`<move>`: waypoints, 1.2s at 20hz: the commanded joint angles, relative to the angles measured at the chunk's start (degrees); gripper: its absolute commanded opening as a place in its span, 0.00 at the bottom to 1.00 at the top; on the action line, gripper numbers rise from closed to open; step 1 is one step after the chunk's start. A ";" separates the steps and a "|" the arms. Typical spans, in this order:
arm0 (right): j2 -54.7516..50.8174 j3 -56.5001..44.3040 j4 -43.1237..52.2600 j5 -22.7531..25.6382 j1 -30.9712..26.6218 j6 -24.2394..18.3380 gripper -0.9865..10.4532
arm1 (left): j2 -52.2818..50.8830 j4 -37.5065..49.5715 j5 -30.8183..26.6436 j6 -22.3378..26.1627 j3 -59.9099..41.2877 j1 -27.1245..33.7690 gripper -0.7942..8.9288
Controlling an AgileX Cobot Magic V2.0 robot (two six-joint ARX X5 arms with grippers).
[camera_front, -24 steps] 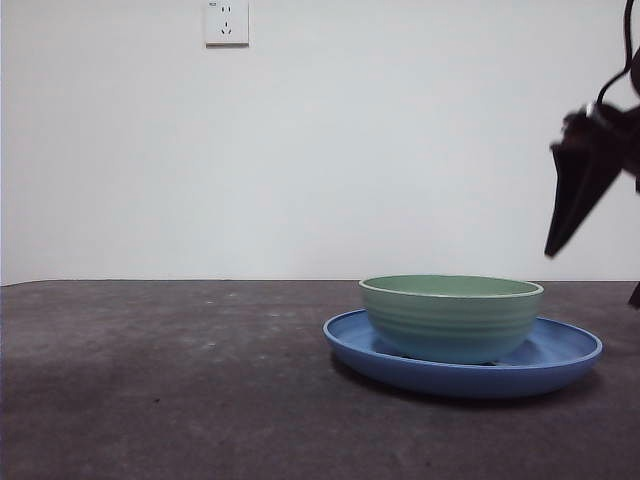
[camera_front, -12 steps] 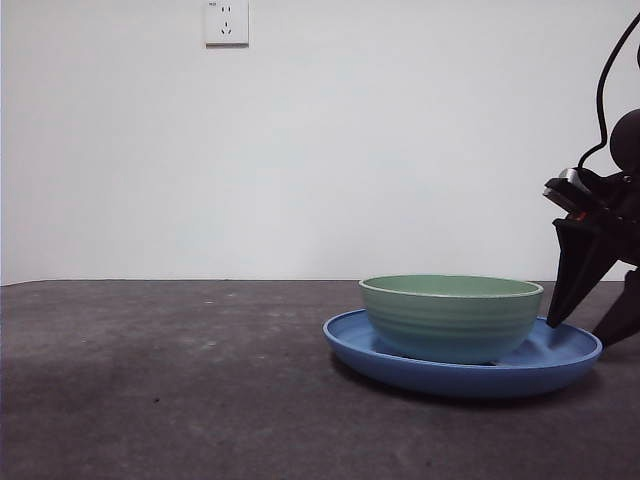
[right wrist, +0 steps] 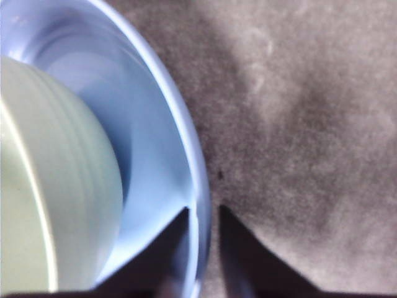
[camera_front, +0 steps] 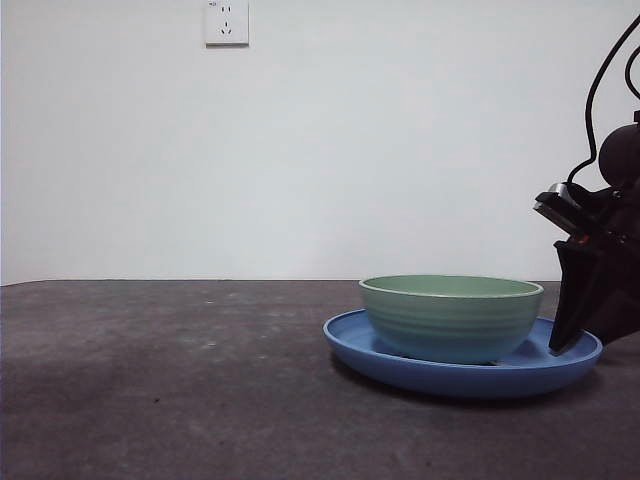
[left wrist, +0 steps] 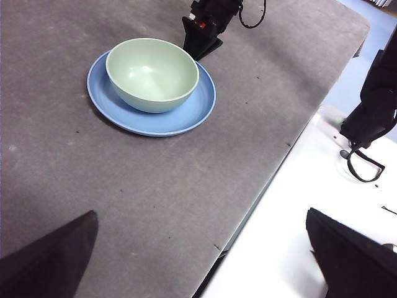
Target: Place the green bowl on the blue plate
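Note:
The green bowl [camera_front: 450,315] stands upright in the middle of the blue plate [camera_front: 400,372] on the dark table, right of centre in the front view. My right gripper [camera_front: 566,342] is down at the plate's right rim. In the right wrist view its jaws sit on either side of the plate's rim [right wrist: 197,186], one inside and one outside, closed on it, with the bowl [right wrist: 56,186] close beside. My left gripper [left wrist: 201,261] is open and empty, high above the table, well away from the bowl [left wrist: 152,71] and plate [left wrist: 155,121]. The right gripper [left wrist: 197,49] also shows there.
A white wall socket [camera_front: 226,22] is on the back wall. The table's edge [left wrist: 273,174] runs beside a white surface [left wrist: 298,217], where a black arm base [left wrist: 372,105] stands.
My right gripper came down from the upper right to the plate's right rim and its jaws closed together there. The bowl and the plate have not moved.

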 commanded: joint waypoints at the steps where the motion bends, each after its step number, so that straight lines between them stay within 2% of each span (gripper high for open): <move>1: 1.01 0.98 0.09 0.20 0.20 0.68 0.10 | 0.11 0.55 0.26 0.48 0.37 -0.28 0.66; 9: -1.51 3.93 -1.16 -0.48 0.57 4.98 0.10 | 0.11 0.55 0.26 0.48 0.37 -0.28 0.66; 12: -1.79 7.06 -3.39 -0.61 2.49 6.84 0.10 | 0.11 0.55 0.26 0.48 0.37 -0.28 0.66; 15: -1.79 8.72 -2.47 -0.48 6.91 10.25 0.10 | 0.11 0.55 0.26 0.48 0.37 -0.28 0.66; 21: -0.85 8.72 5.46 0.00 17.55 18.49 0.10 | 0.11 0.55 0.26 0.48 0.37 -0.28 0.66; 24: 1.25 8.72 8.68 1.22 20.79 21.27 0.10 | 0.11 0.57 0.26 0.48 0.37 -0.28 0.66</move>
